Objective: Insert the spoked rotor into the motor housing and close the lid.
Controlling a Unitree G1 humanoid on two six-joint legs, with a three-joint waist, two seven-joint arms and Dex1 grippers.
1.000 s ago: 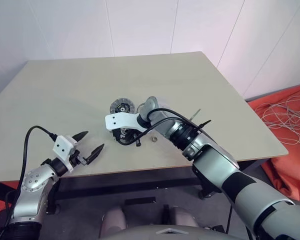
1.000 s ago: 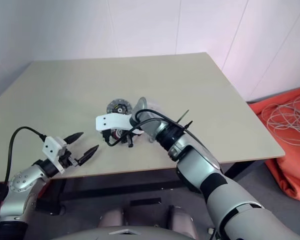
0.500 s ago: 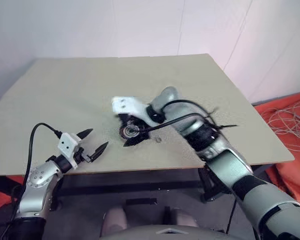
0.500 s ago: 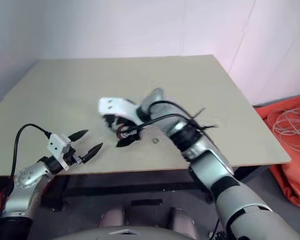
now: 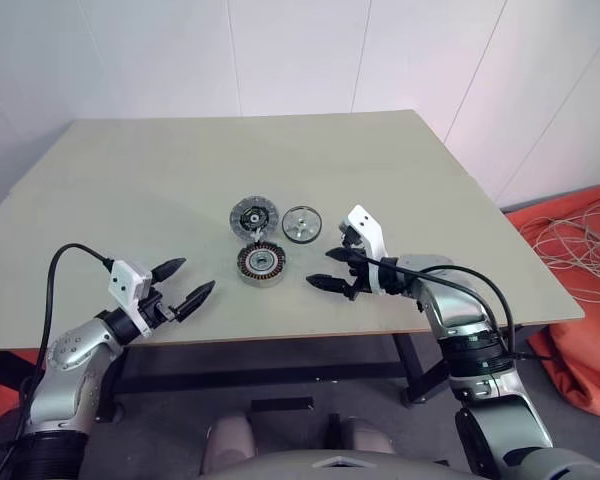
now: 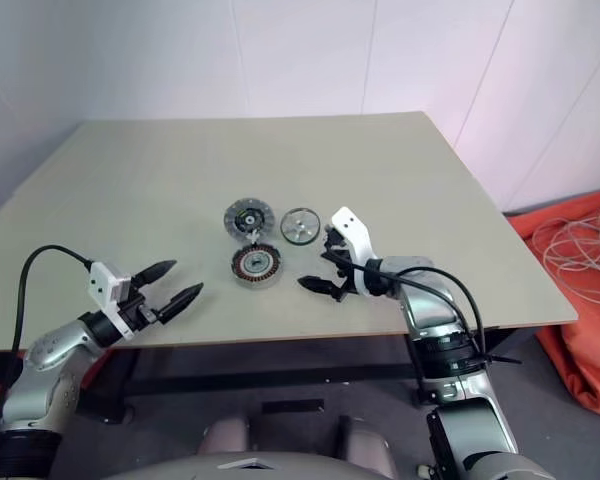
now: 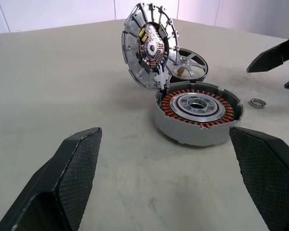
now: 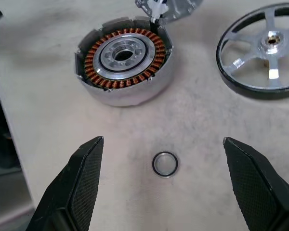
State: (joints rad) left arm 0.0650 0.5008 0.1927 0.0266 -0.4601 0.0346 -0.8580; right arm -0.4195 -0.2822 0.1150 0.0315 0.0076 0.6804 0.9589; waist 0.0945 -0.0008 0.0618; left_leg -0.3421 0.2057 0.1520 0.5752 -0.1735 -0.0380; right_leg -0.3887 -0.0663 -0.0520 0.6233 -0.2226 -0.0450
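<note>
1. On my screens the motor housing (image 5: pixel 261 264) sits on the tabletop (image 5: pixel 130 170) toward the near edge, roughly midway along it, its copper windings facing up around a silvery centre.
2. The lid (image 5: pixel 253 216) stands tilted just behind the housing, on the far-edge side; from the left wrist camera it is propped up on its edge against the housing's rim, inner face toward me.
3. The spoked rotor (image 5: pixel 301 223) lies flat beside the lid, toward the right edge, apart from the housing.
4. A tiny loose ring (image 8: pixel 164 164) rests on the tabletop between the housing and my right gripper (image 5: pixel 339 270).
5. My right gripper hangs just to the right-edge side of the housing, fingers spread wide, grasping nothing.
6. My left gripper (image 5: pixel 184 284) hovers over the near edge toward the left corner, well apart from the parts, fingers released and empty, pointed toward the housing.
</note>
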